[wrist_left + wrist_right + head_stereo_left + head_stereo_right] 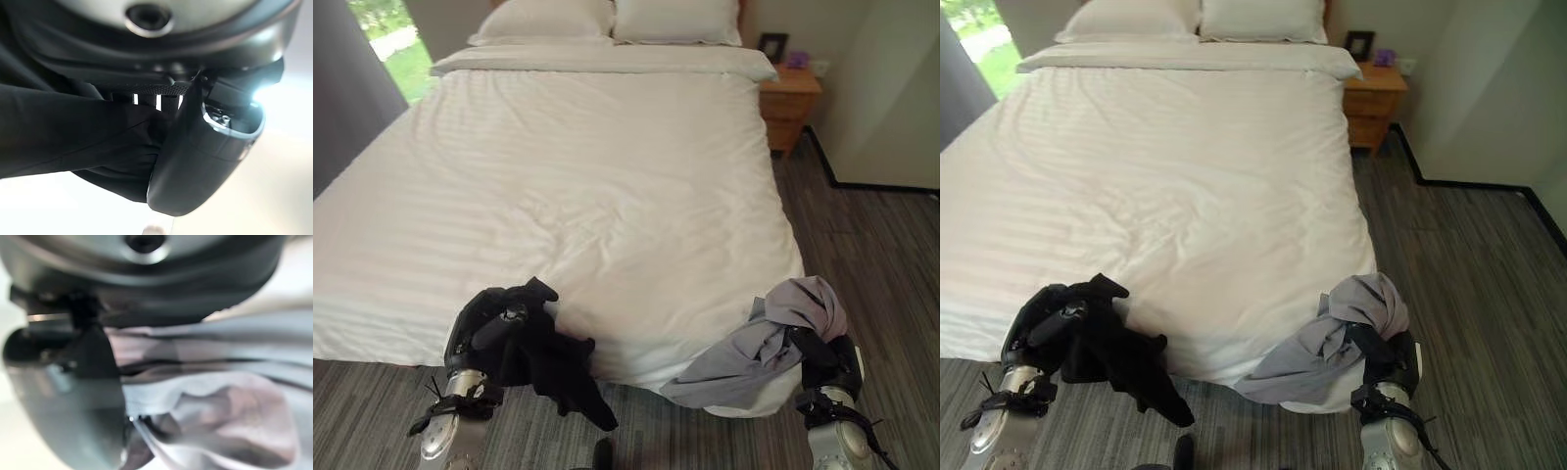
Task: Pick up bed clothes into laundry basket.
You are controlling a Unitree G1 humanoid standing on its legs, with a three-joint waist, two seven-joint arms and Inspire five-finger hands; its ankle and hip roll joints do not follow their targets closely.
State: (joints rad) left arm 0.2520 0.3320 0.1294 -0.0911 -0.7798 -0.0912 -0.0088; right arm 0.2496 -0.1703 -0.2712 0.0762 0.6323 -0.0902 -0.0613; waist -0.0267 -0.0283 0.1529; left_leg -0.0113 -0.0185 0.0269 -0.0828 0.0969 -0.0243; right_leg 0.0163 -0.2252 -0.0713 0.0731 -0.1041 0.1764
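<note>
**Both hands hold clothing at the foot of the bed**

Nearest, the left hand (494, 323) is curled round a black garment (558, 367), which hangs past the mattress edge toward the floor (871, 245). The right hand (822, 357) grips a grey shirt (773, 338), bunched above it and trailing leftward. Behind them, the bed (578, 186) carries a white cover, two pillows (612, 20) at its head. A wooden nightstand (790, 103) stands beside it.

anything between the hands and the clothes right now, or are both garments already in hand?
Nothing is in between: the left hand is closed on the black garment and the right hand on the grey garment, both at the foot edge of the bed.
</note>
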